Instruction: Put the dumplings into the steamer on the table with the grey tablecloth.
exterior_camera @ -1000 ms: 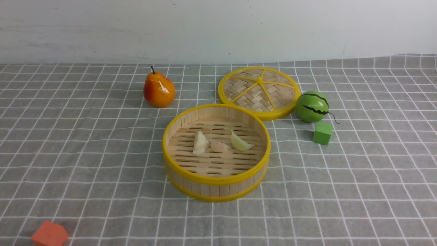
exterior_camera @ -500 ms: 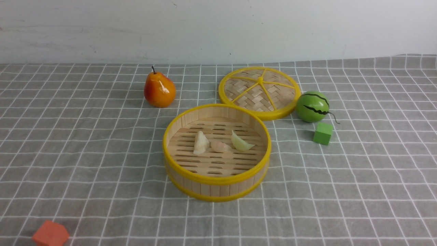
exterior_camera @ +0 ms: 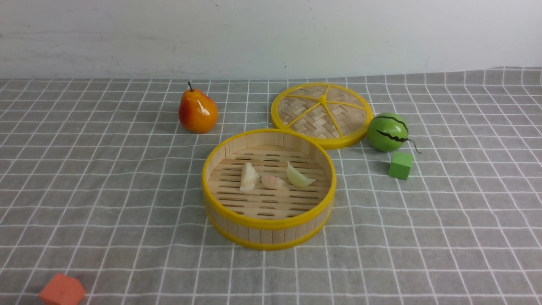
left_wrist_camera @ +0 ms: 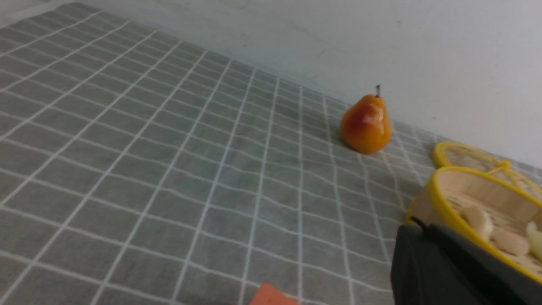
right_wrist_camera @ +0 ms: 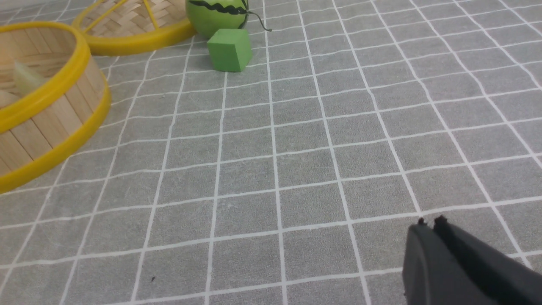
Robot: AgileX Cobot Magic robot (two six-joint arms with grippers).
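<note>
Resting side by side on the slatted floor of the steamer (exterior_camera: pixel 269 188), at the centre of the front view, are all three dumplings (exterior_camera: pixel 273 178): the off-white one on the left, the pink in the middle, the pale yellow on the right. None lies out on the grey tablecloth (exterior_camera: pixel 106 190) that covers the surface (exterior_camera: pixel 444 237). By that, the placing looks finished and the step in hand is a retreat or rest; I judge that nothing more needs carrying, and any next move would only be keeping the arms clear of the basket wall.

Neither arm shows in the front view. The left gripper (left_wrist_camera: pixel 423 231) appears at the lower right of its own wrist view, dark, its jaws pressed together with nothing between them, close beside the steamer's yellow rim. The right gripper (right_wrist_camera: pixel 428 222) sits at the lower right of its wrist view, jaws likewise closed and empty, above bare cloth well apart from the steamer.

Around the basket: the woven lid (exterior_camera: pixel 322 114) upper right of it, a toy watermelon (exterior_camera: pixel 386 131) and green cube (exterior_camera: pixel 400 165) further right, a pear (exterior_camera: pixel 197 111) upper left, and an orange block (exterior_camera: pixel 62 290) at the lower left corner.

No brand, label or writing can be read anywhere.
</note>
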